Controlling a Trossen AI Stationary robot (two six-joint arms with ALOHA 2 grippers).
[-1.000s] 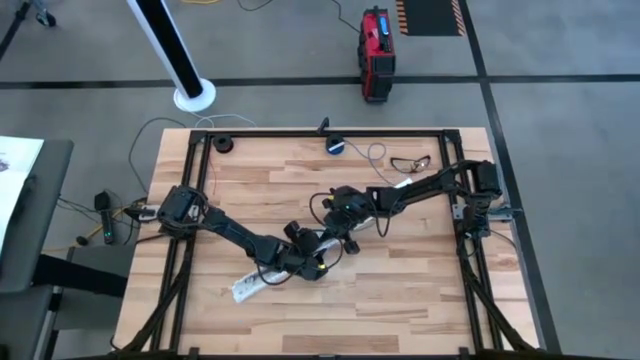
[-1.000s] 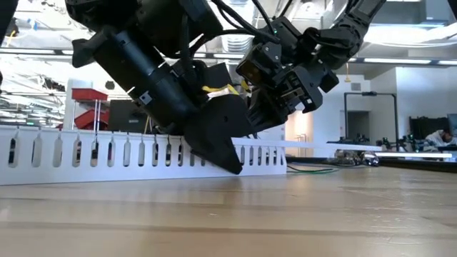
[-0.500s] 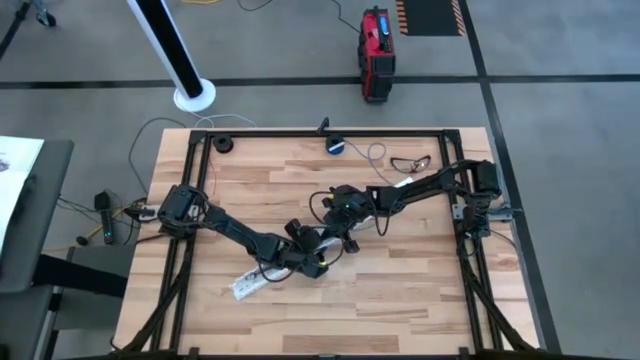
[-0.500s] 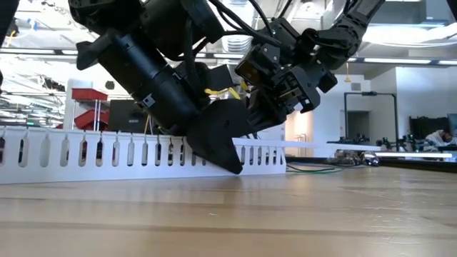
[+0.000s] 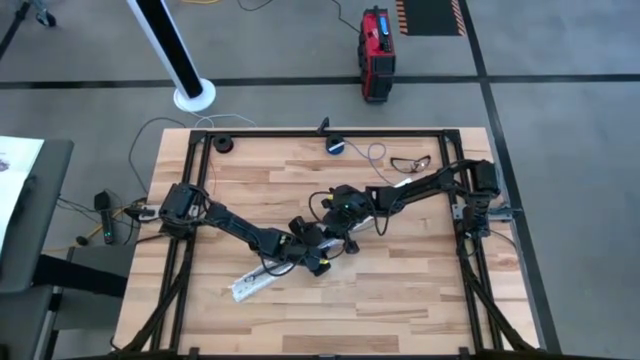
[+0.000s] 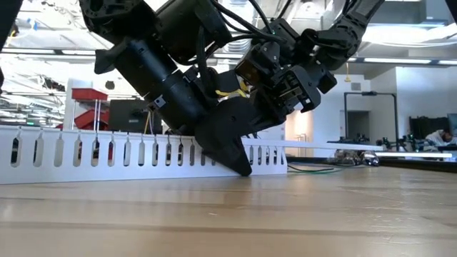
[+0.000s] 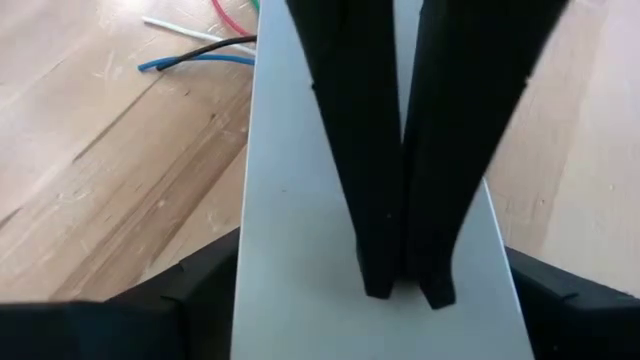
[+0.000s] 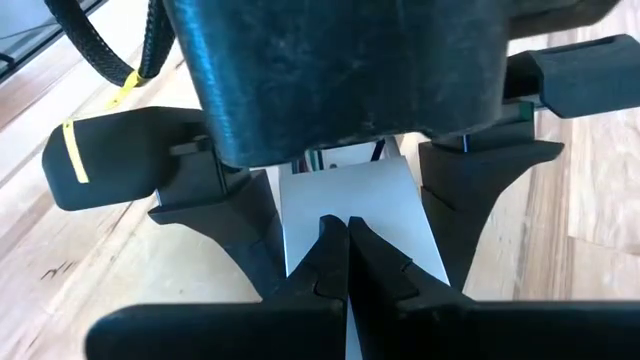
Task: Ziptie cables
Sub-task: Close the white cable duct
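From where I stand, the left gripper (image 7: 405, 285) has its two fingers spread wide, one on each side of the white slotted strip (image 7: 300, 200), at the lower left and lower right of the left wrist picture. In the overhead picture it sits just below centre (image 5: 318, 258), and the strip (image 5: 252, 283) runs down-left from it. The right gripper (image 8: 346, 262) is pinched closed, fingertips meeting over the same pale strip, directly facing the other arm's wrist. The cables show as loose blue, black and red ends (image 7: 200, 55) on the wood in the upper left of the left wrist picture, apart from the strip. To do this well, I'd say the strip must stay pinned flat without skidding, and the right gripper should open before reaching for the cables.
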